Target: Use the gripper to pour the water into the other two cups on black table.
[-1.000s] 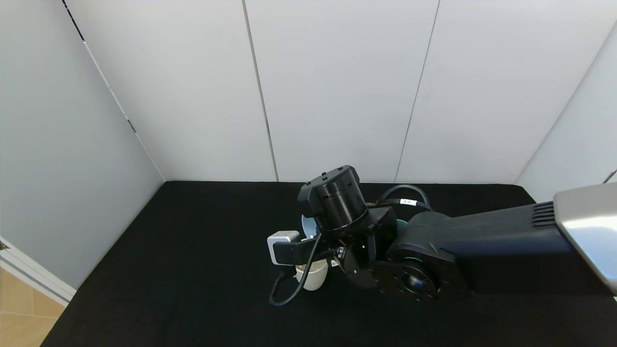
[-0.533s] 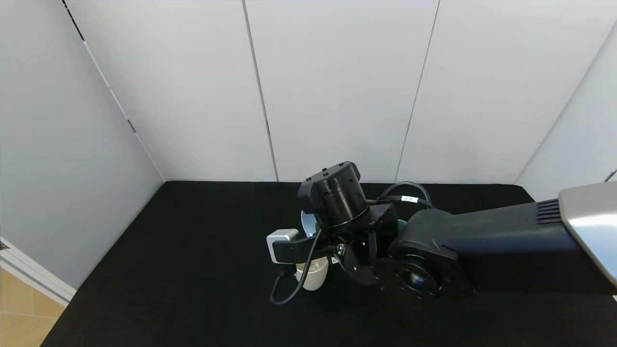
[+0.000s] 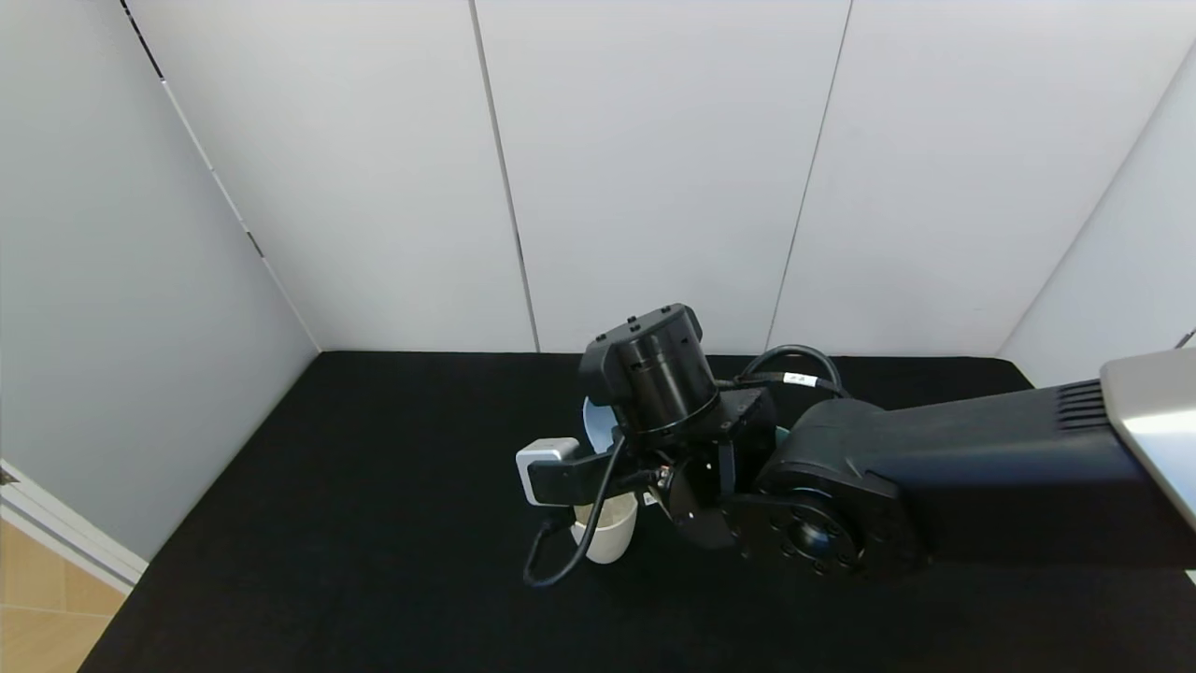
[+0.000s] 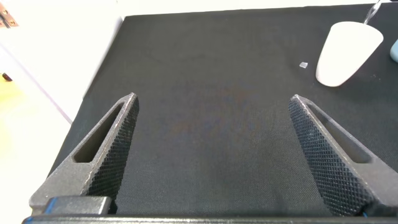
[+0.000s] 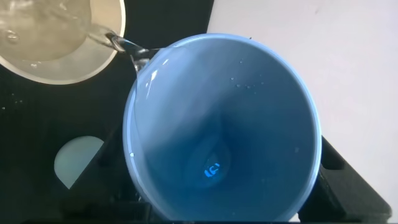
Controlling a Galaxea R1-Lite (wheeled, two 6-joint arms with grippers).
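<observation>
My right arm's wrist [image 3: 654, 393] hangs over the middle of the black table [image 3: 374, 467]. My right gripper is shut on the periwinkle-blue cup [image 5: 224, 124] and holds it tilted; its dark fingers [image 5: 339, 165] show beside the cup. A thin stream of water [image 5: 121, 45] runs off the cup's rim into the cream-white cup [image 5: 56, 37], which holds water. In the head view the cream-white cup [image 3: 605, 535] stands below the wrist, with a sliver of the blue cup [image 3: 590, 425] showing. The teal cup [image 3: 780, 432] is mostly hidden behind the arm. My left gripper [image 4: 212, 99] is open and empty, well above the table.
White walls close the table at the back and on both sides. The table's left edge [image 4: 99, 81] runs near my left gripper. A small pale speck [image 4: 303, 65] lies on the cloth beside the cream-white cup [image 4: 345, 53].
My right wrist has risen slightly and turned a little, carrying the blue cup with it. The cream-white cup has not moved.
</observation>
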